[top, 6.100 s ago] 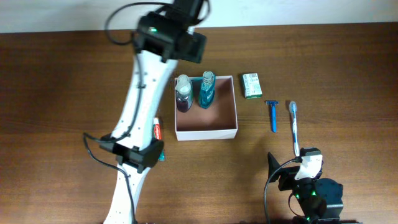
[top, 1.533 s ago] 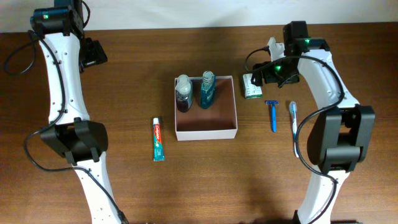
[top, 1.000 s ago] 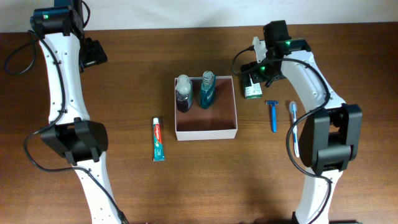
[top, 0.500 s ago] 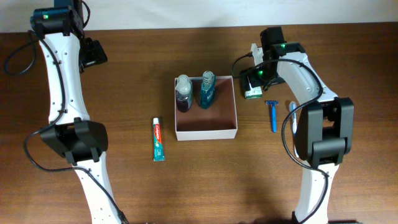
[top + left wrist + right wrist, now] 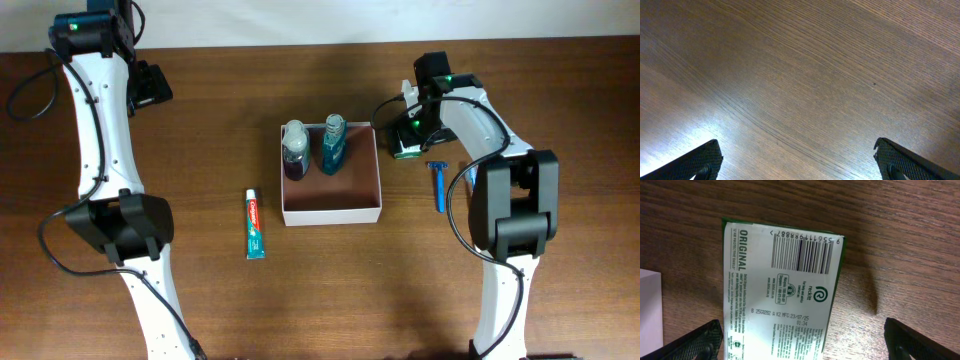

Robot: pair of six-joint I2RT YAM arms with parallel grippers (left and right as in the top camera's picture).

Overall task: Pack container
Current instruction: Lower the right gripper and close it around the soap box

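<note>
The right gripper (image 5: 807, 342) hangs directly over the soap box (image 5: 782, 290) with its jaws spread wide and the box between them, not yet gripped; the box lies flat, label up, its long axis running from the far edge of the table (image 5: 560, 250) toward the near edge, so the spread fingers straddle its short width; in the wrist view the box sits off-centre, one long side close to one finger and a clear gap at the other, so I judge a small sideways shift is needed before closing. The container (image 5: 330, 214) stands at the middle of the table, just beside the soap box on the robot's left, two bottles (image 5: 314, 148) upright along its far wall and the rest of its floor bare. The left gripper (image 5: 800, 160), also spread and empty, hovers over bare wood near the far left corner, well apart; the right arm is plainly the nearer.
</note>
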